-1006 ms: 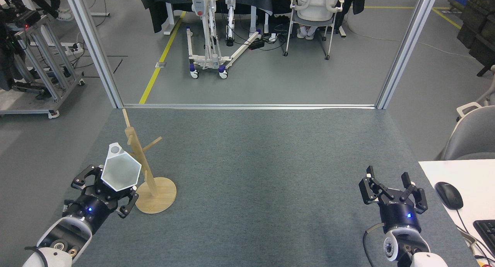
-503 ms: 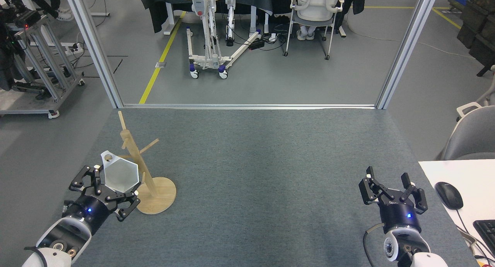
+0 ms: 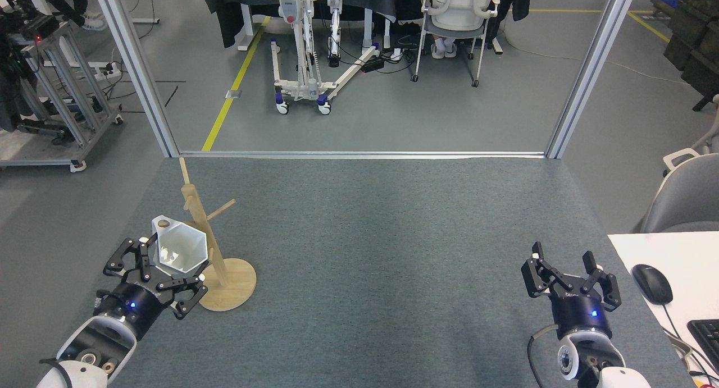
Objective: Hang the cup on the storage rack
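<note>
In the head view, the left gripper (image 3: 160, 270) is closed around the cup (image 3: 178, 251). The cup is white with flat sides, and its open mouth faces up toward the camera. It sits just beside the post of the storage rack (image 3: 206, 239), on the left of it. The cup's handle (image 3: 162, 224) has a small brown dot showing through its loop. That dot may be the tip of a peg, so the handle may be slipped over a peg now. I cannot be sure.

Some things could go wrong here. If the handle is not all the way on the peg, the cup could slide off and fall when the gripper lets go. If the gripper pushes sideways, it could knock the thin rack over, since the round base (image 3: 233, 290) only rests on the grey table (image 3: 393, 253). The cup is heavy on one side of the rack, so the rack might lean. The gripper fingers are close to the post and could catch on it when they open.

The right gripper (image 3: 569, 271) is well apart on the other side of the table. Its fingers are spread and it holds nothing.

Some things are hard to see. The cup hides the peg under it and part of the post. The cup's bottom is hidden inside the gripper. The pegs are thin, so I cannot tell how many there are.
</note>
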`<move>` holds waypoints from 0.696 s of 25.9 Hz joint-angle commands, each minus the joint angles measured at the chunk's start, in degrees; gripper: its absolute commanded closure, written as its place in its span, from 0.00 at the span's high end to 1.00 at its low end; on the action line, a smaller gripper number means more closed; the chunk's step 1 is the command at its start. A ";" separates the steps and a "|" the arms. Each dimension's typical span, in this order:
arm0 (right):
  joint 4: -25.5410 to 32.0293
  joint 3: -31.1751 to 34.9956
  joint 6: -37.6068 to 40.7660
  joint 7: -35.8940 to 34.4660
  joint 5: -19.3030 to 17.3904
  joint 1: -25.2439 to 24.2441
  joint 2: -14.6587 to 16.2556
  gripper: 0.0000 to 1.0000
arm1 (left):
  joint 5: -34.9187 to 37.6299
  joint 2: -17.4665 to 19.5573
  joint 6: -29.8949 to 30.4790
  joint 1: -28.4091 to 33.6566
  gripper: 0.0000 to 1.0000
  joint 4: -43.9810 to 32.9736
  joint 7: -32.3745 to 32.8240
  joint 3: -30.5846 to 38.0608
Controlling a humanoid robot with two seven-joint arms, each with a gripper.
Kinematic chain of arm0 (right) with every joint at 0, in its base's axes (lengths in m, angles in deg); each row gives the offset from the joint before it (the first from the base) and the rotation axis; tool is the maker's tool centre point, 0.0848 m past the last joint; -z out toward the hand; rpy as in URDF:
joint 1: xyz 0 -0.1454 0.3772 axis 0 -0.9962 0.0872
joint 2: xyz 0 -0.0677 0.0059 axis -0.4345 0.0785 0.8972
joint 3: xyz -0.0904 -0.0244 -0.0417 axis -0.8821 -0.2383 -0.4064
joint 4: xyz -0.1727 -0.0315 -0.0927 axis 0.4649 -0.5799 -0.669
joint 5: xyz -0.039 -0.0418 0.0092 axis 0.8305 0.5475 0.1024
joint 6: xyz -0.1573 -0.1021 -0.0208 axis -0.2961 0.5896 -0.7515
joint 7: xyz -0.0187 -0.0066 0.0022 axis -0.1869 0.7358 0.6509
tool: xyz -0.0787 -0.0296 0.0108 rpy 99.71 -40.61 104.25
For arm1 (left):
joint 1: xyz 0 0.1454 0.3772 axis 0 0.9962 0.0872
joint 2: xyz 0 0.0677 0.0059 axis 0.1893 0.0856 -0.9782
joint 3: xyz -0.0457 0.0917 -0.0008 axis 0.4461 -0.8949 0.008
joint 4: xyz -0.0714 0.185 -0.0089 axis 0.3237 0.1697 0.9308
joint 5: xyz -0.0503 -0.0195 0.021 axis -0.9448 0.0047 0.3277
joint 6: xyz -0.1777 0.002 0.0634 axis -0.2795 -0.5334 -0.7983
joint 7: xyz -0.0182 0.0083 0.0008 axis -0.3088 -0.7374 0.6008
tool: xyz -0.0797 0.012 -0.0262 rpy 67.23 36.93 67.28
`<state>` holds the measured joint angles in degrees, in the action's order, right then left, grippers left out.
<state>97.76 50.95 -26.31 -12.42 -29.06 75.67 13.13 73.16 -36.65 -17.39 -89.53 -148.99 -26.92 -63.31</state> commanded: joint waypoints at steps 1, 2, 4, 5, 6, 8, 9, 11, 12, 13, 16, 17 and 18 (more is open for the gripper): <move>0.06 0.07 -0.01 -0.03 0.06 0.00 0.00 0.99 | -0.26 -1.19 -4.42 1.56 0.99 -2.29 -1.11 1.27; 0.06 0.07 -0.01 -0.03 -0.03 0.00 0.00 0.99 | -0.26 -1.28 -6.97 2.88 0.99 -3.52 -1.28 2.24; 0.06 0.07 -0.01 -0.03 -0.03 0.00 -0.09 0.99 | -0.96 -1.45 -11.80 5.69 0.99 -5.89 -1.63 3.38; 0.06 0.07 -0.01 -0.03 -0.03 0.09 -0.18 0.99 | -1.40 -1.80 -13.74 6.66 0.99 -6.95 -1.90 3.38; 0.06 0.07 -0.01 -0.03 -0.03 0.09 -0.18 0.99 | -1.49 -2.16 -14.97 7.54 0.99 -7.91 -2.07 3.38; 0.15 0.07 -0.01 -0.03 -0.03 0.18 -0.18 0.99 | -1.67 -2.25 -16.29 9.21 0.99 -10.11 -2.78 3.55; 0.15 0.07 -0.01 -0.03 -0.03 0.18 -0.18 0.99 | -1.58 -2.25 -16.55 9.91 0.99 -10.90 -3.13 3.56; 0.06 0.07 -0.01 -0.03 -0.03 0.18 -0.18 0.99 | -1.67 -2.33 -16.55 10.35 0.99 -11.16 -4.01 3.56; 0.15 -0.01 -0.01 -0.03 -0.03 0.18 -0.18 0.99 | -1.67 -2.33 -16.55 10.44 0.99 -11.16 -4.36 3.56; 0.15 -0.01 -0.01 -0.03 -0.03 0.18 -0.18 0.99 | -1.67 -2.33 -16.55 10.61 0.99 -11.16 -4.36 3.56; 0.15 -0.01 -0.01 -0.03 -0.03 0.18 -0.09 0.99 | -1.67 -2.25 -16.64 10.61 0.99 -10.99 -4.36 3.64; 0.15 -0.01 -0.01 -0.03 -0.03 0.26 0.00 0.99 | -1.67 -2.16 -16.64 10.61 0.99 -10.90 -4.36 3.64; 0.15 -0.01 -0.01 -0.03 -0.11 0.26 0.00 0.99 | -1.67 -2.16 -16.55 10.61 0.99 -10.81 -4.36 3.64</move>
<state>97.90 50.96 -26.31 -12.43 -29.10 75.89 13.05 71.50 -38.89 -33.95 -79.02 -159.93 -31.17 -59.71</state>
